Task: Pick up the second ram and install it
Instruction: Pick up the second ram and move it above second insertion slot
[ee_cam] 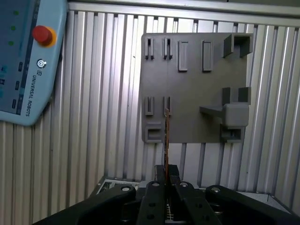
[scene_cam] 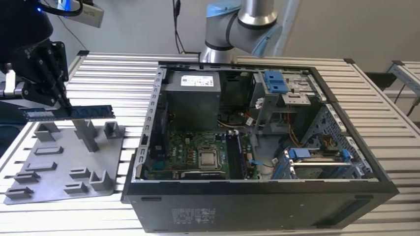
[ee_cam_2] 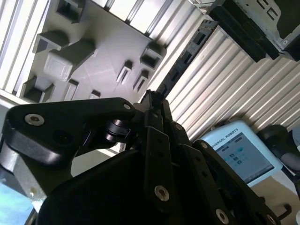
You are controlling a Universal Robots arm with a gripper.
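The second ram is a long dark stick held level just above the upright posts of the grey fixture plate, at the exterior view's left. My gripper is shut on it from above, near the stick's middle. In the first wrist view the ram shows edge-on as a thin strip running out from between my gripper fingers, over the fixture plate. The open computer case lies to the exterior view's right, with the motherboard memory slots near its middle.
A teach pendant lies on the slatted table beside the fixture plate and also appears in the second wrist view. The arm's base stands behind the case. Drive cages with blue clips fill the case's right side.
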